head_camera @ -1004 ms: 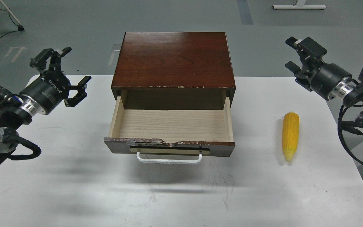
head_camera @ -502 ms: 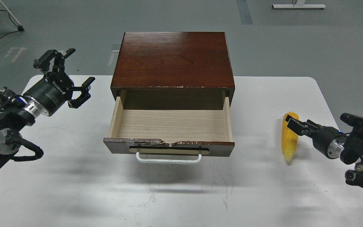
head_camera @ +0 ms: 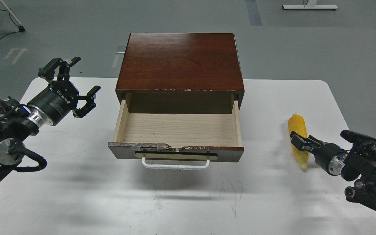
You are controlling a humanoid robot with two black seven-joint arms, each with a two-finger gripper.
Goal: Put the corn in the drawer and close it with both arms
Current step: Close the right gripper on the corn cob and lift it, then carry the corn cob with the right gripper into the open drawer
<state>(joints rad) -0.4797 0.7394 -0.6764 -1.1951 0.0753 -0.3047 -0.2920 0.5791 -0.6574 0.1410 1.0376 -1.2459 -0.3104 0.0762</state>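
Note:
The drawer of the dark wooden cabinet is pulled open; its pale wood inside is empty. The corn lies on the white table to the right of the drawer, slightly tilted, pointed end toward me. My right gripper reaches in from the right, low at the table, and its fingers sit against the middle of the corn; I cannot make out whether they are closed on it. My left gripper is open and empty, raised to the left of the cabinet.
The white bar handle sticks out from the drawer front toward me. The table's right edge is close to the corn. Grey floor with cables and stand legs lies beyond the table.
My right arm dropped from high at the right to the table and reached the corn. The corn shifted a little left and tilted. My left gripper crept slightly toward the cabinet.

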